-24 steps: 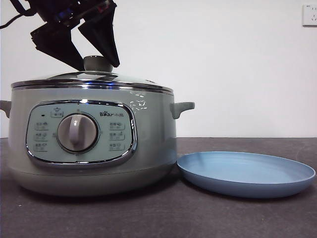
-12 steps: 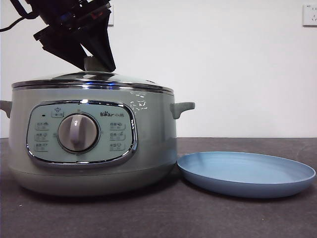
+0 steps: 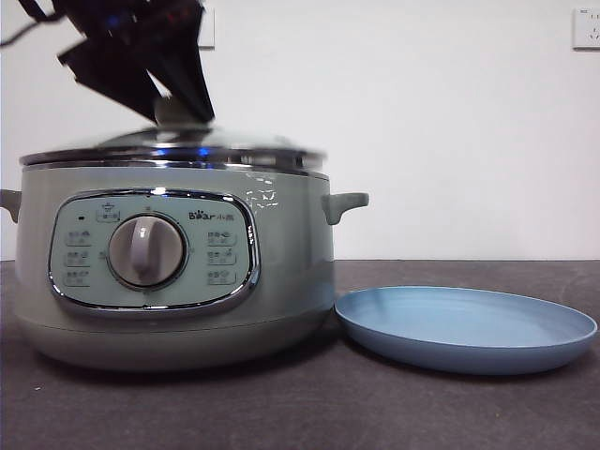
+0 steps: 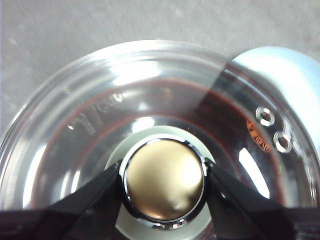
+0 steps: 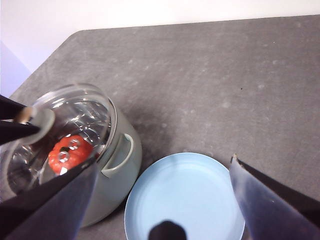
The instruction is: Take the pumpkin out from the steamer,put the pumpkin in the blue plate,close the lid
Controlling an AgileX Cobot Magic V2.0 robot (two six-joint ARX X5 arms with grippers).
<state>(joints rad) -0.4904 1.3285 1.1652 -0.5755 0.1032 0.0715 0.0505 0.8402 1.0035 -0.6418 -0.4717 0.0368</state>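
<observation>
left gripper (image 4: pixel 162 180) we see clamped on the knob of the lid (image 3: pixel 173 142), atop the steamer (image 3: pixel 173 272). pumpkin (image 5: pixel 69 152) sits inside, under the glass. right gripper (image 5: pixel 165 200), fingers apart, hangs above the blue plate (image 3: pixel 466 330) just beside the steamer.

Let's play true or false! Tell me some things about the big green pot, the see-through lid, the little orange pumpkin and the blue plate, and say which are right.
1. The left gripper is shut on the knob of the round glass lid. True.
2. The small orange-red toy pumpkin lies on the wide light-blue plate. False: it is inside the pale sage-green steamer, under the lid.
3. The plate holds nothing. True.
4. The right gripper grips the steamer's handle. False: it hangs open above the plate.
</observation>
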